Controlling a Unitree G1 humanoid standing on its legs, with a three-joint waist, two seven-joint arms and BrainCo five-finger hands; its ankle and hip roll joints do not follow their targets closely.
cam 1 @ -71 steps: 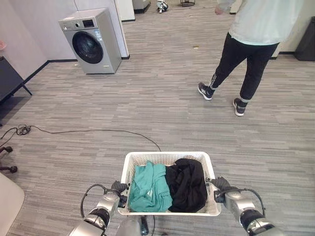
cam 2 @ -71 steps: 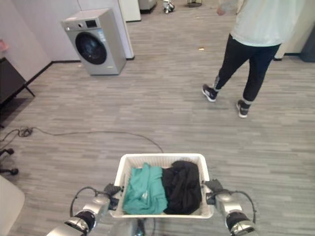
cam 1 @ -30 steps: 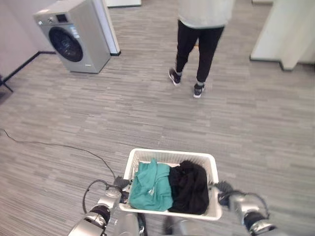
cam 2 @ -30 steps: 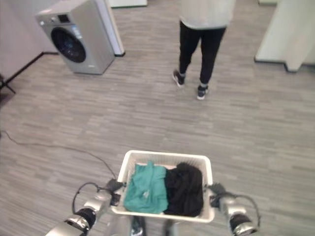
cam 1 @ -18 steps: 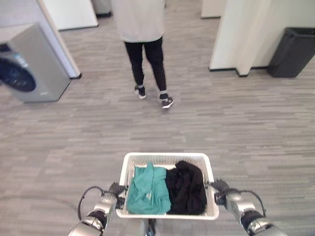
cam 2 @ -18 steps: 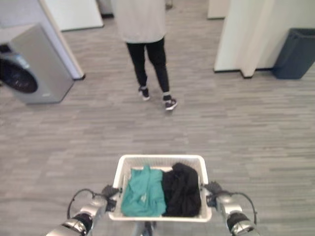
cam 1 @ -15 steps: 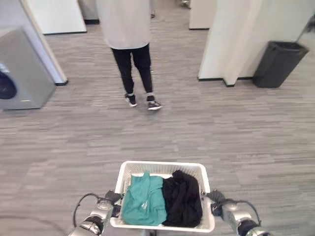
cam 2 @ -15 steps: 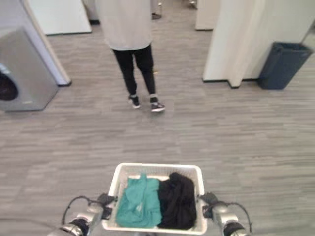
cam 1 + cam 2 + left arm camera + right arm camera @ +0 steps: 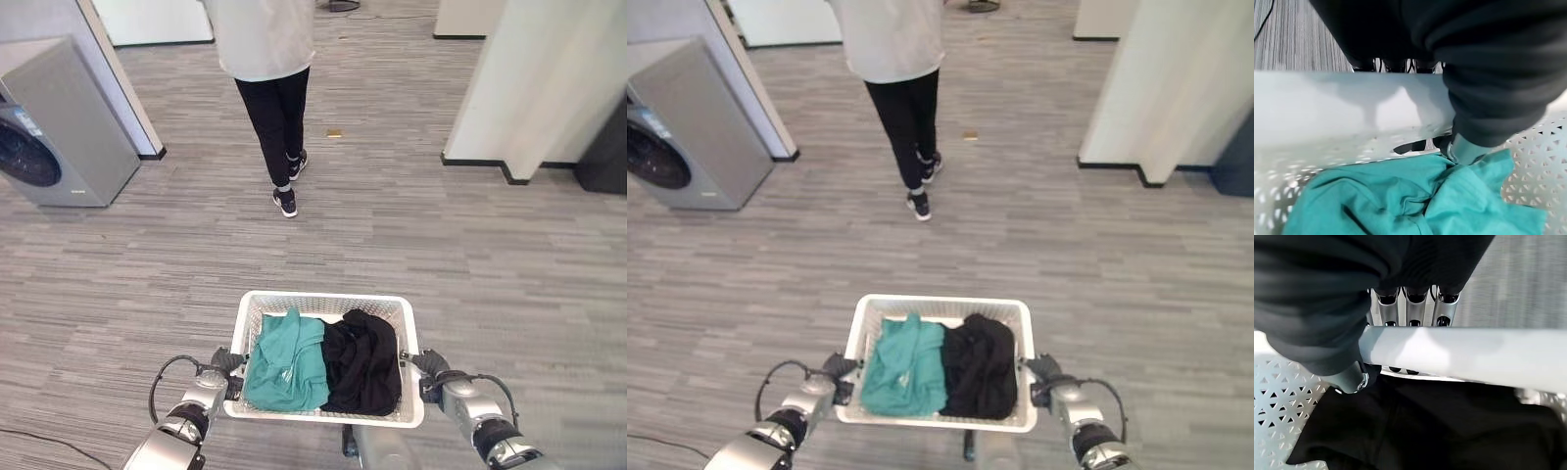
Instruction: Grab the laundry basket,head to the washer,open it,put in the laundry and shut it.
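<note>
Washer (image 9: 54, 127) far left; both hands (image 9: 204, 384) (image 9: 446, 387) clenched on basket (image 9: 323, 305) rim

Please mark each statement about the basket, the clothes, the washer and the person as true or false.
1. The white laundry basket is held on both sides, by the left hand and the right hand. True.
2. The teal garment lies on the robot's right side of the basket. False: it lies on the left side, with the black garment on the right.
3. The washer stands ahead to the left. True.
4. The person stands behind the washer. False: the person stands on open floor, to its right.
</note>
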